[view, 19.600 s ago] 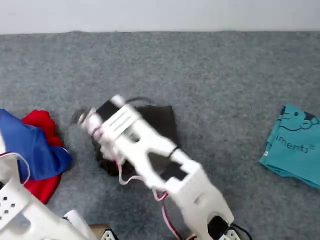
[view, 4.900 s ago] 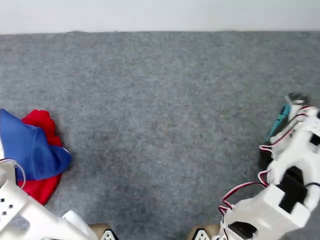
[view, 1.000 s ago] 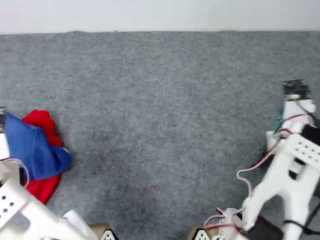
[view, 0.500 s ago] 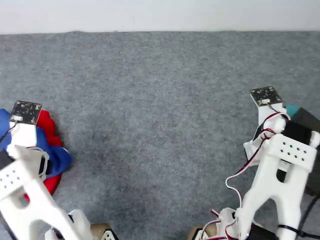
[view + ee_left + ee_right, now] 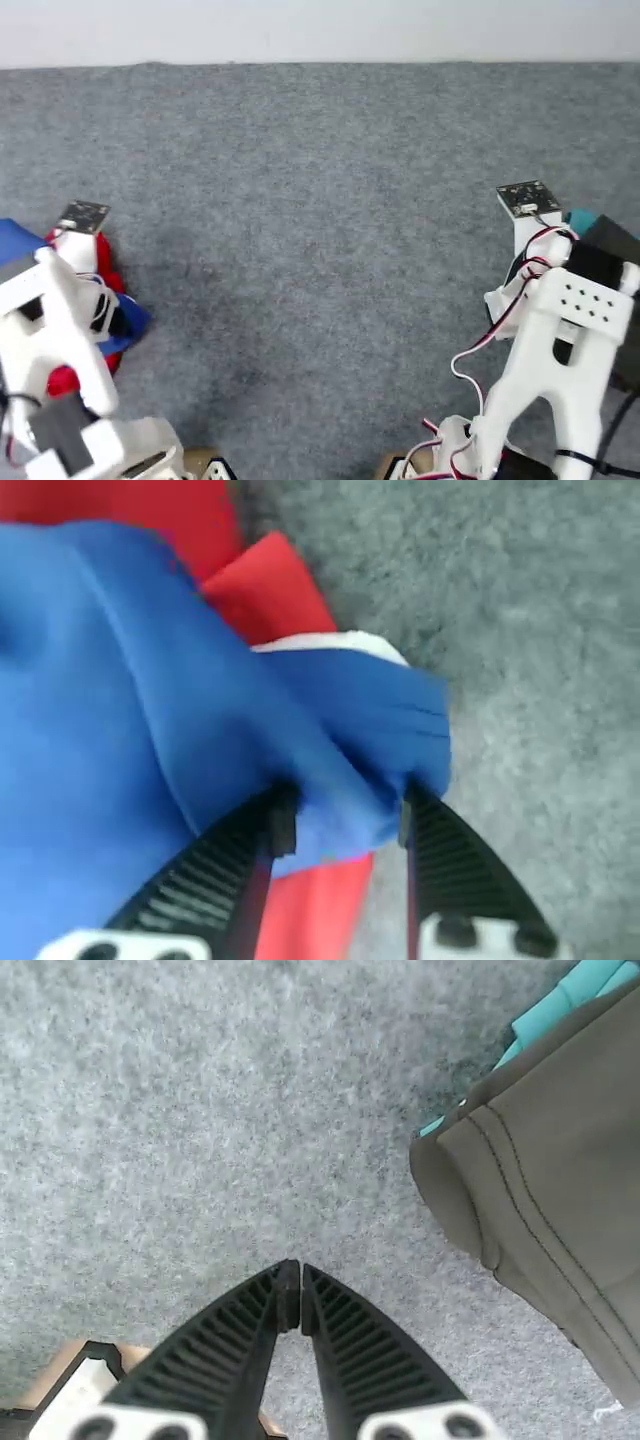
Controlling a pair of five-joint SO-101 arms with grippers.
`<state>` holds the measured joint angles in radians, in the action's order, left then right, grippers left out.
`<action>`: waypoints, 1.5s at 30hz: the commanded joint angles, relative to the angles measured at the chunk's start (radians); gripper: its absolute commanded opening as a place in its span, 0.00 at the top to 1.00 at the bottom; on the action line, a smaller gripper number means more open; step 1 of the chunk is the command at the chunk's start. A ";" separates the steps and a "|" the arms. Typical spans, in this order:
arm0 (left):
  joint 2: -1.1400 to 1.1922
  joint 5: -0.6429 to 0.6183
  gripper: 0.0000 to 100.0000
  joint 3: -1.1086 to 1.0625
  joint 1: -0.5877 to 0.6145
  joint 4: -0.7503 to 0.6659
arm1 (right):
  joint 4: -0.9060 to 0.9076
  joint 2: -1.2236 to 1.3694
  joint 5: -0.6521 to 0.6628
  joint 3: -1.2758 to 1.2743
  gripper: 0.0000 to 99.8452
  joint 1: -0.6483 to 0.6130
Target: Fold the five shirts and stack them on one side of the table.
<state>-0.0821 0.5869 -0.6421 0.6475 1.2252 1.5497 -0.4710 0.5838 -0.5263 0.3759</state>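
A crumpled blue shirt [image 5: 150, 710] lies over a red shirt [image 5: 270, 590] at the table's left edge. My left gripper [image 5: 342, 815] is open, and a fold of the blue shirt bulges between its fingers. In the high view the left arm [image 5: 50, 330] covers most of the blue shirt [image 5: 130, 318] and the red shirt [image 5: 108, 272]. At the right side a folded dark brown shirt [image 5: 560, 1170] rests on a folded teal shirt [image 5: 590, 980]. My right gripper [image 5: 301, 1295] is shut on nothing, just above the carpet beside that stack.
Grey carpet [image 5: 320, 200] covers the table, with a wide bare stretch between the two arms. The right arm [image 5: 560, 320] stands over the stack, where the dark shirt [image 5: 615, 240] and a teal corner [image 5: 580, 217] show. A pale wall runs along the back.
The left arm has moved over the blue and red shirts, its gripper coming down onto the blue one. The right arm pulled back from the stack and now holds still.
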 commanded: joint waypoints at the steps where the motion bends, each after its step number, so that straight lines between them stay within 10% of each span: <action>1: 0.092 -0.023 0.84 0.041 -0.017 -0.074 | 0.007 -0.048 -0.011 0.046 0.99 -0.012; 6: 0.137 -0.035 0.99 0.061 -0.060 -0.098 | 0.007 -0.048 -0.011 0.046 0.99 -0.008; 25: -0.555 -0.163 0.99 0.300 -0.376 0.187 | 0.007 -0.050 -0.120 0.051 0.99 -0.013; 38: -0.407 -0.345 0.99 0.682 -0.864 0.166 | 0.087 -0.050 -0.117 0.052 0.99 -0.015; 45: -0.281 -0.348 0.99 0.719 -0.822 0.172 | 0.093 -0.051 -0.117 0.052 0.99 -0.010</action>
<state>-0.3690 0.2478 0.0269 -0.2240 1.4108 1.6341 -0.4710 0.4764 -0.5263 0.3698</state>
